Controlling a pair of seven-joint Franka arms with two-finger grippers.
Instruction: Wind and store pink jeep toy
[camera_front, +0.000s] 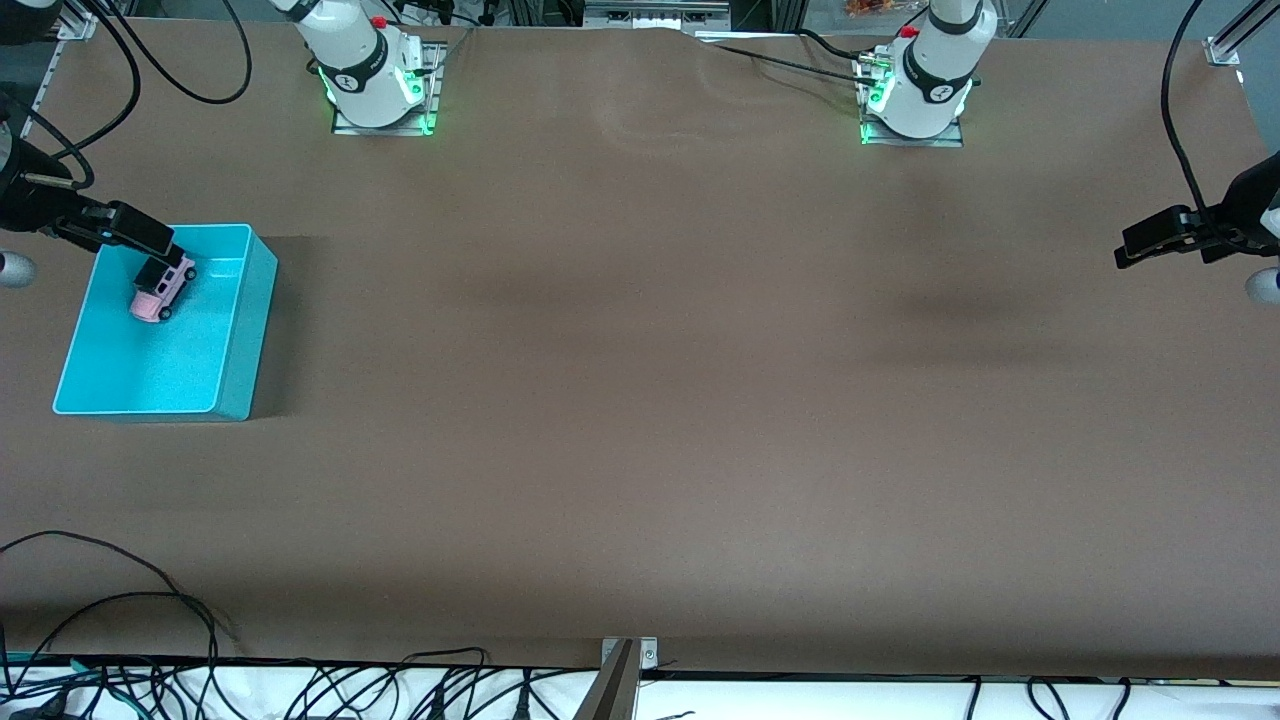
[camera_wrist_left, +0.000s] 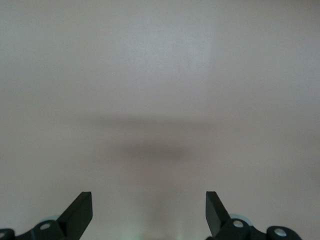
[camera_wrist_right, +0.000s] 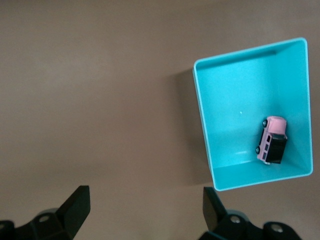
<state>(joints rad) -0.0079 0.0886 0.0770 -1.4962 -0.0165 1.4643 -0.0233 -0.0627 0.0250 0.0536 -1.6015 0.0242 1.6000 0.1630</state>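
The pink jeep toy (camera_front: 162, 287) sits inside the turquoise bin (camera_front: 235, 340), on the bin's floor in the part farther from the front camera, close to the wall toward the right arm's end of the table (camera_front: 640, 400). It stands on its wheels, angled across the bin, its black end pointing away from the front camera. In the right wrist view the jeep (camera_wrist_right: 272, 140) lies near one corner of the bin (camera_wrist_right: 205, 130), just clear of the walls.

The bin stands near the table edge at the right arm's end, roughly midway between the base-side edge and the camera-side edge.

The right claw (camera_front: 140, 232) hangs high over bare table beside the bin, on the side toward the table's middle; its fingers (camera_wrist_right: 75, 205) stand wide apart with nothing between them.

The left claw (camera_front: 1150, 245) waits high over the table top in the left arm's half, fingers (camera_wrist_left: 80, 210) spread wide and empty, bare table beneath.

Between bin and left claw the brown table surface runs open. Cables (camera_front: 120, 620) trail along the camera-side edge.
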